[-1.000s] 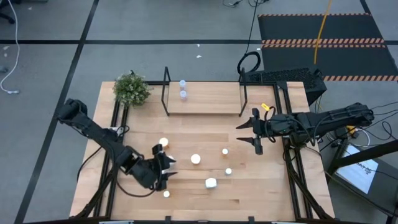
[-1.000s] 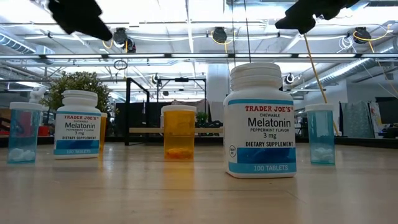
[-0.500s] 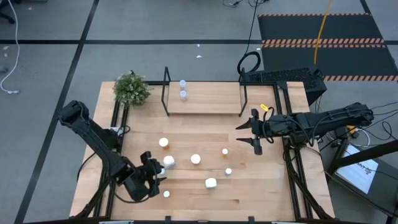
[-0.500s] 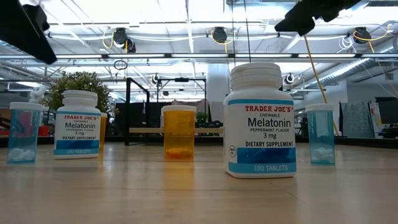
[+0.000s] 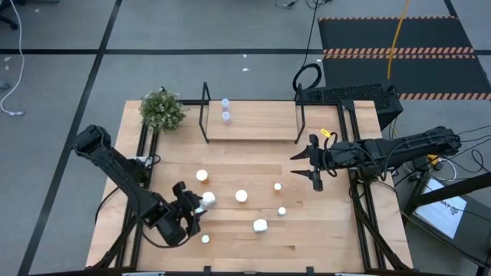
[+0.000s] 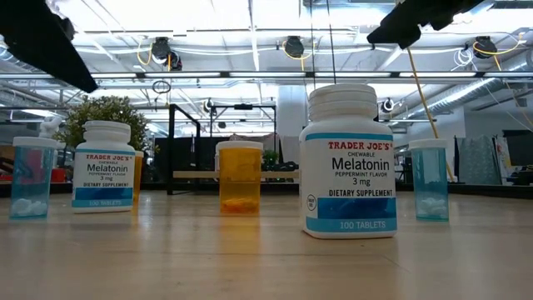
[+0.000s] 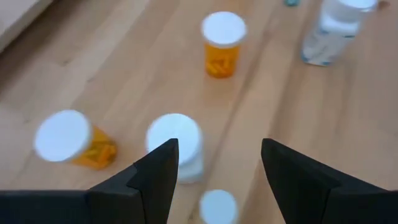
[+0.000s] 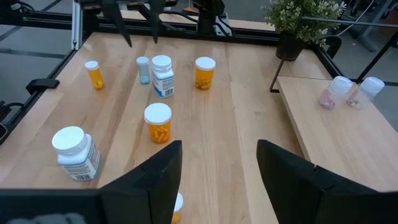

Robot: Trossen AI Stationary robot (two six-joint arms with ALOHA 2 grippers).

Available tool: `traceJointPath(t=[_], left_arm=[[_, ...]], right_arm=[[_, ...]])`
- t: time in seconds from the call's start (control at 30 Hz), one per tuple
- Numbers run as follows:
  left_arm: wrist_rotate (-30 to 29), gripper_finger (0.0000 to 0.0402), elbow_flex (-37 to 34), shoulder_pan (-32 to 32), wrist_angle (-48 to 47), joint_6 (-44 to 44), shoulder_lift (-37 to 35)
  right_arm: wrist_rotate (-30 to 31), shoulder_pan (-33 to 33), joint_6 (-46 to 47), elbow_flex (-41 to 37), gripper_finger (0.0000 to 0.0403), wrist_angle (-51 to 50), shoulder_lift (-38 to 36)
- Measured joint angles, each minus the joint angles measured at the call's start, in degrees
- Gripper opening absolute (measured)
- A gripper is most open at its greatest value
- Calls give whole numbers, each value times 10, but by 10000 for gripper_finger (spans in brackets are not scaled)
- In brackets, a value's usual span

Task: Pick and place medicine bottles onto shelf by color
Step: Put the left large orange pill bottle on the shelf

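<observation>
Left gripper point(image 5: 193, 212) hung low over the front-left part of the wooden table point(image 5: 337, 230), fingers point(image 7: 155, 180) spread apart with nothing between them. Just past its fingertips stood a white Melatonin bottle point(image 5: 208, 198) (white cap, upright, not touched). From the left wrist view that bottle point(image 7: 179, 144) sat partly behind the left finger's tip, with an orange pill bottle point(image 7: 72, 140) beside it and another orange one point(image 7: 222, 42) farther on.

Right gripper point(image 5: 314, 162) hovered above the table's right side, near the shelf's right end, also open and empty.

The shelf point(image 5: 261, 123) sat at the back centre of the table, black frame uprights at each end. Two pale clear bottles point(image 5: 225, 110) stood at its left end, one behind the other, touching or nearly so (can't tell which).

Rest of the bottles were loose on the tabletop, all upright: an orange one point(image 5: 202, 175) mid-left, a white-capped one point(image 5: 241, 196) centre, a small one point(image 5: 278, 186) and another point(image 5: 281, 211) to the right, a second Melatonin bottle point(image 5: 260, 225) nearer the front, a tiny one point(image 5: 205, 239) at front-left.

A potted plant point(image 5: 162, 110) stood at the back-left corner.
</observation>
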Motion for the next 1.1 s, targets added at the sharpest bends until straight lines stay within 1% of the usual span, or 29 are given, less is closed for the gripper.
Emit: traceJointPath(t=[0.3, 0.4, 0.5, 0.67, 0.73, 0.87, 0.97, 1.1], left_arm=[[0, 232, 0, 33, -18, 7, 0], [-3, 232, 0, 47, -54, -33, 0], [-4, 232, 0, 78, -83, -70, 0], [12, 232, 0, 131, -82, -22, 0], [28, 232, 0, 153, -83, -2, 0], [100, 237, 0, 201, -84, 15, 0], [120, 251, 0, 229, -84, 22, 0], [145, 282, 0, 250, -86, 15, 0]], right_arm=[[0, 0, -1, 0, 203, 0, 0], [0, 0, -1, 0, 203, 0, 0], [0, 0, -1, 0, 203, 0, 0], [0, 0, -1, 0, 203, 0, 0], [0, 0, -1, 0, 203, 0, 0], [0, 0, -3, 0, 203, 0, 0], [0, 0, -3, 0, 203, 0, 0], [0, 0, -3, 0, 203, 0, 0]])
